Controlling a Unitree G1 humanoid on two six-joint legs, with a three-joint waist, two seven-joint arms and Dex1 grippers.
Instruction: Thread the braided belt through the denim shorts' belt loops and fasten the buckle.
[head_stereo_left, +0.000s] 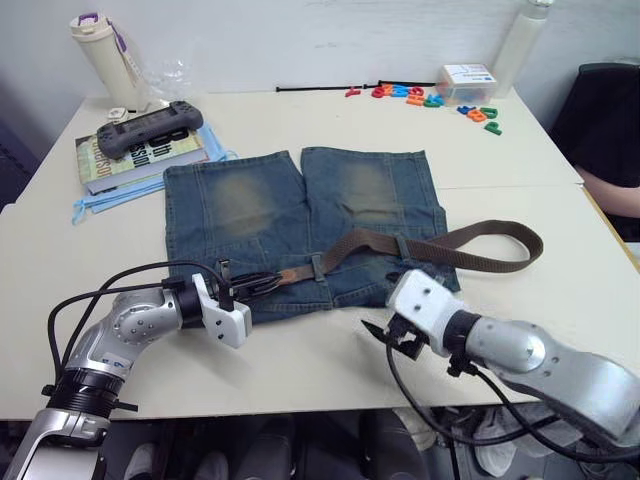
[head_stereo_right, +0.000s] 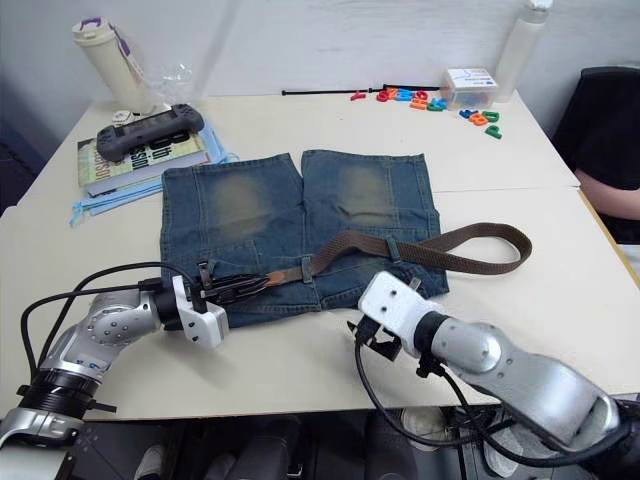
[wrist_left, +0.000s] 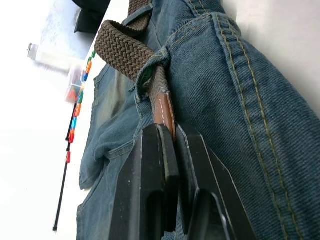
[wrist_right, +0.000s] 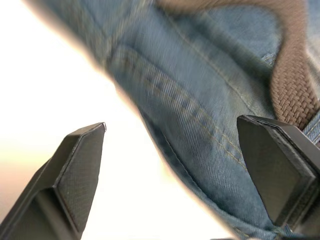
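— From the head camera, where is everything lying?

— The denim shorts lie flat on the counter, waistband toward me. The braided belt runs along that waistband, under a belt loop near the shorts' middle, and its long end curls out past the shorts' right edge. My left tool sits at the waistband's left part, pinching the belt's leather tip. My right tool hovers just off the waistband's near edge, toward the right.

— And your left wrist camera?

— My left tool's fingers are pressed together on the brown leather tip, just where the belt comes out of a loop on the shorts.

— The right wrist camera?

— My right tool is spread wide and grips nothing. The shorts' stitched edge lies between its fingers, with the belt close beside one of them.
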